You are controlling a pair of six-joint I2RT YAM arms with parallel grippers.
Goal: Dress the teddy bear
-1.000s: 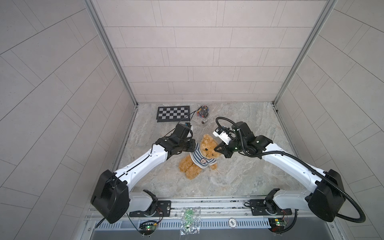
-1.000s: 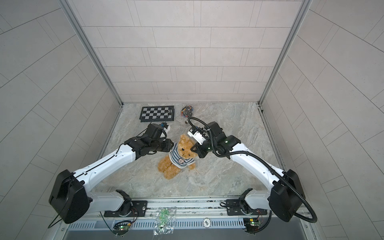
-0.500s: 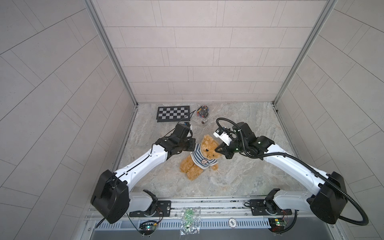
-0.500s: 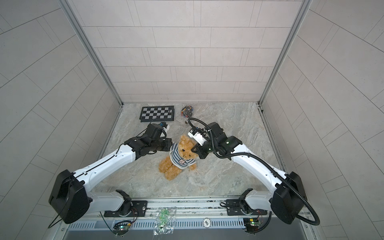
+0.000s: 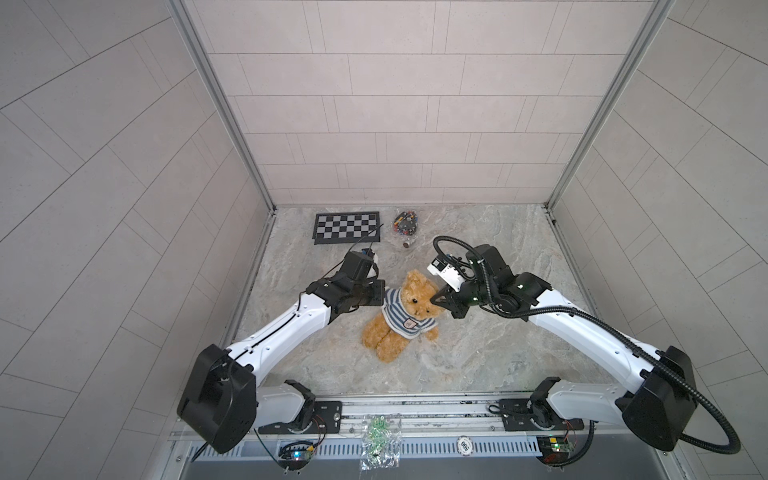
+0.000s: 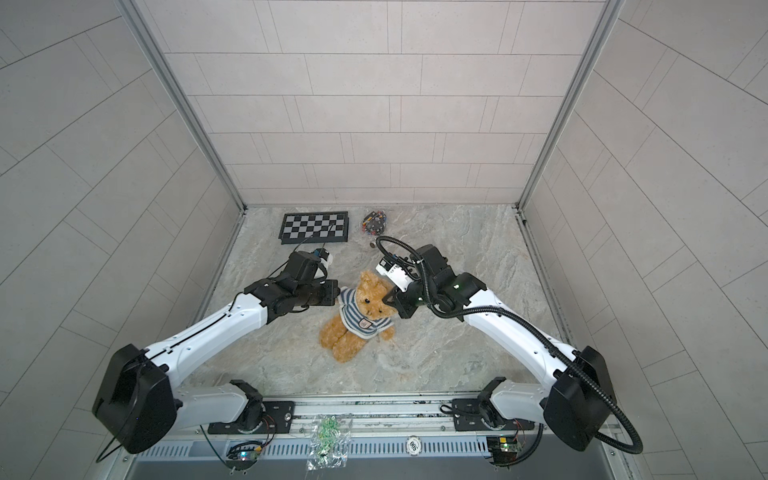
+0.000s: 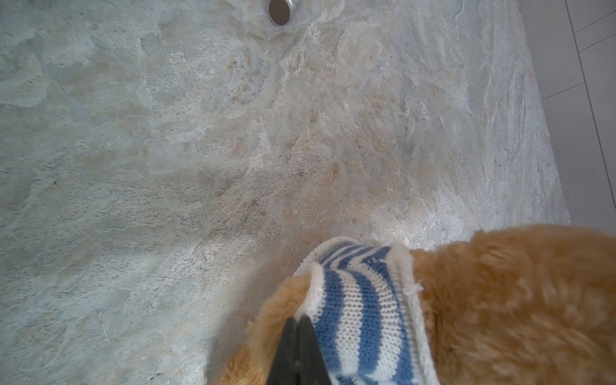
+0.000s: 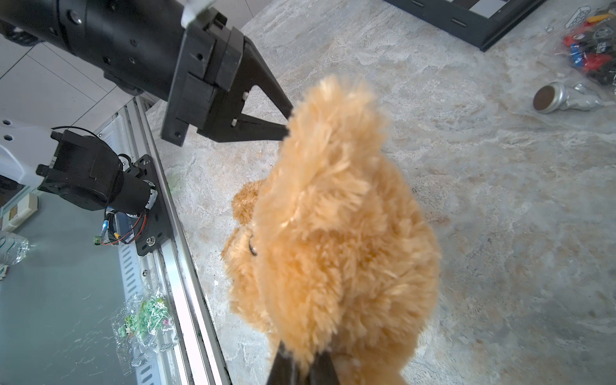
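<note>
Here, a clear bag (image 5: 405, 221) is holding small coloured pieces at the back of the table (image 5: 498, 332), while the teddy bear (image 5: 415, 293) is sitting mid-table between both outstretched arms, the left end effector (image 7: 297, 325) pinching shut on its striped shirt (image 7: 363, 300), the right end effector (image 8: 301, 361) clamping its head fur.

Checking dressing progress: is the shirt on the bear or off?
On. The shirt covers the bear's torso, with the head out through the neck. Whether both arms are through the sleeves, cannot tell.
</note>
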